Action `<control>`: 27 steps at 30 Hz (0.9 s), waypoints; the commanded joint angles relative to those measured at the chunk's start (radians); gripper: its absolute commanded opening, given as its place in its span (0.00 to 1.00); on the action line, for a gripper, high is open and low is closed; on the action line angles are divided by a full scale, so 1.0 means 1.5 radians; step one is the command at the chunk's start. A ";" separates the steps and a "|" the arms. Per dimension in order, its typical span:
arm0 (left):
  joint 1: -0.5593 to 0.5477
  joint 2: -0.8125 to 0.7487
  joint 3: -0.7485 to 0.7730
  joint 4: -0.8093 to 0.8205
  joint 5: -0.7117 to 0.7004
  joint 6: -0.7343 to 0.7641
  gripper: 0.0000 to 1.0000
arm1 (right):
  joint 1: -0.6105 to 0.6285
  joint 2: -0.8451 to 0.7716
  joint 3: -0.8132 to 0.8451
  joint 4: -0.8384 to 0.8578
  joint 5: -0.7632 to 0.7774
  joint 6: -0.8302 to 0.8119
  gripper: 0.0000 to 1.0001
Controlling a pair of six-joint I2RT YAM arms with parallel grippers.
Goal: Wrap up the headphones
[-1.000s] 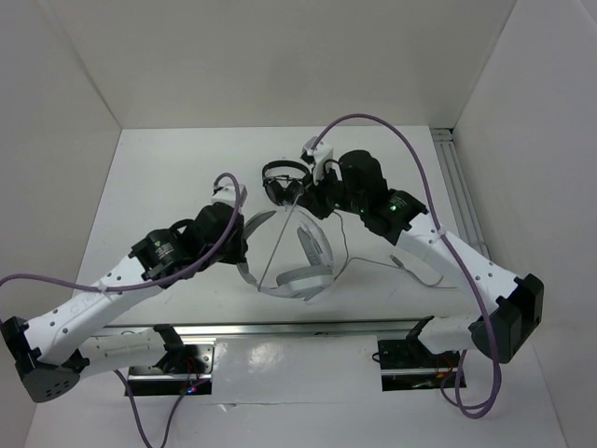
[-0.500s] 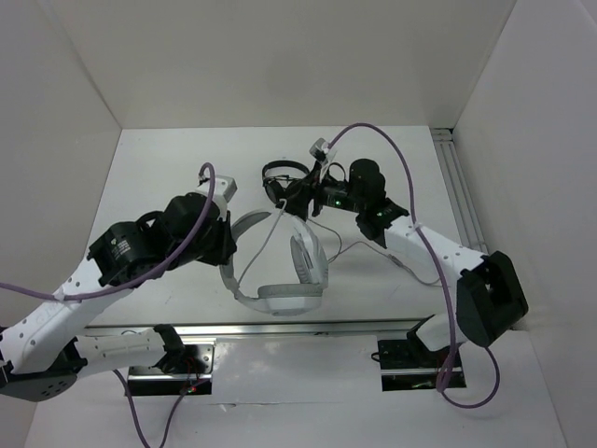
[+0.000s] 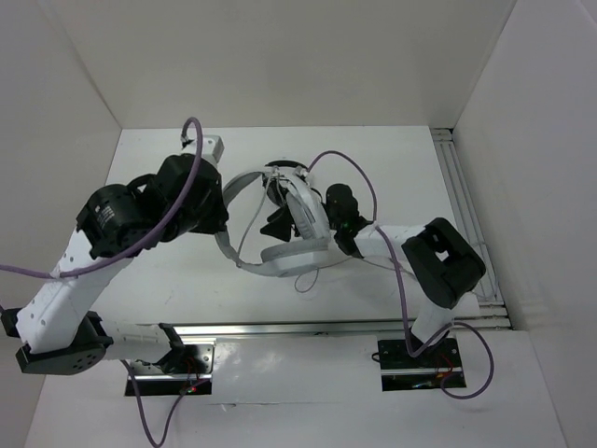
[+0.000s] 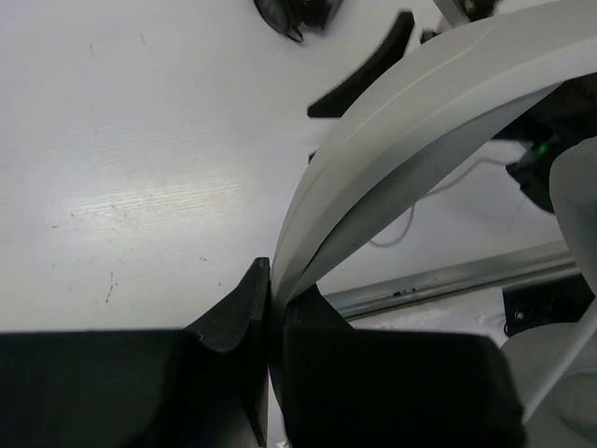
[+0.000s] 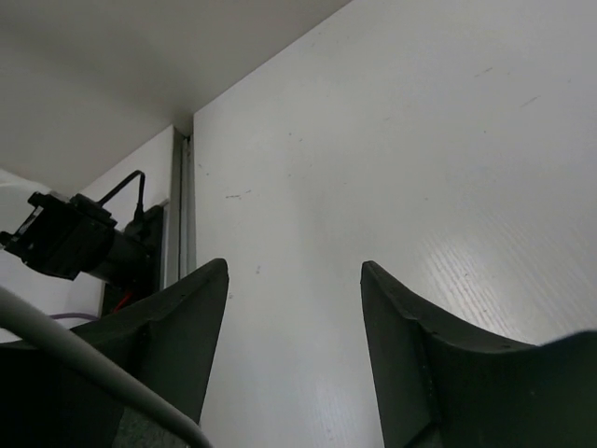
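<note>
Clamping narrow, the left gripper (image 4: pixel 270 291) has its jaws pinched on the edge of the headband, holding the headphones (image 3: pixel 297 245), which look tipped up off the bench (image 3: pixel 373 168). From that grip the band arcs away toward the black pair (image 4: pixel 297 13), so the white set sits just on the near side of the black pair, earcups low. Over to the right gripper (image 5: pixel 294 271): it's wide and empty, with only bare bench between its fingers. From above it sits just near of the black pair too, tucked inside the band's curve. The thin cable (image 4: pixel 411 213) lies loose, nearer again than the black pair, beyond the earcups. My read is that the right arm is the closer one, and the cable lies below its open jaws, running across the band's long axis. That's the gap to close.
</note>
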 commanded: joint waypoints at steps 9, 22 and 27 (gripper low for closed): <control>0.219 0.065 0.168 0.074 0.021 -0.069 0.00 | 0.056 0.092 -0.094 0.333 -0.027 0.122 0.20; 0.438 0.222 0.169 0.164 0.102 -0.091 0.00 | 0.224 -0.021 -0.194 0.298 -0.005 0.086 0.25; 0.458 0.231 0.128 0.184 0.132 -0.131 0.00 | 0.309 -0.029 -0.167 0.307 0.036 0.086 0.40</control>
